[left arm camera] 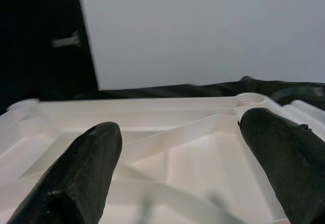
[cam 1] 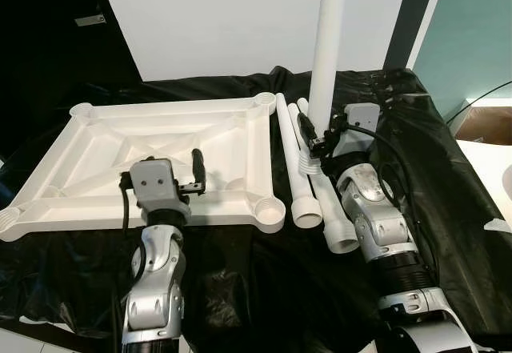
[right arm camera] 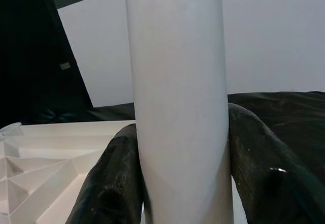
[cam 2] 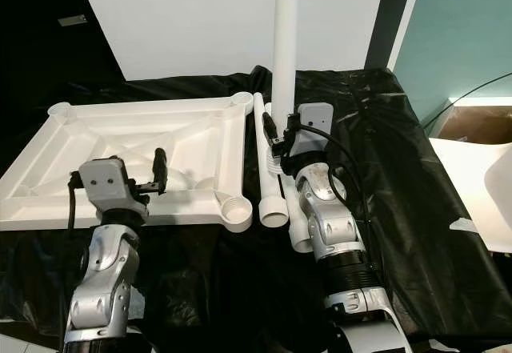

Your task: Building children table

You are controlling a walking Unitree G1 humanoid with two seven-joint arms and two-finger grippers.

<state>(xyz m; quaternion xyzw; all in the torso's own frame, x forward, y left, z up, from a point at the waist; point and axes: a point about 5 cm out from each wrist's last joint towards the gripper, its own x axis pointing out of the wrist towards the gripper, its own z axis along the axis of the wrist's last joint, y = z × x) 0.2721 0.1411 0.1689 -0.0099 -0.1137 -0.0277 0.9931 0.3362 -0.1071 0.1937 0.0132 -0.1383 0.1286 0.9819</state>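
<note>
Left gripper (cam 1: 194, 178): fingers spread apart, holding nothing, above the near rim of the tabletop.
Tabletop (cam 1: 96, 141): white, underside up, on the left of the bench (cam 1: 448, 169) on top of black sheeting.
Loose legs (cam 1: 294, 173): three white tubes lying just right of the tabletop.
Right gripper (cam 1: 314, 138): fingers clamped on either side of the upright leg (cam 1: 326, 49), over the loose legs.
Wall (cam 1: 224, 17): white, at the far side.
</note>
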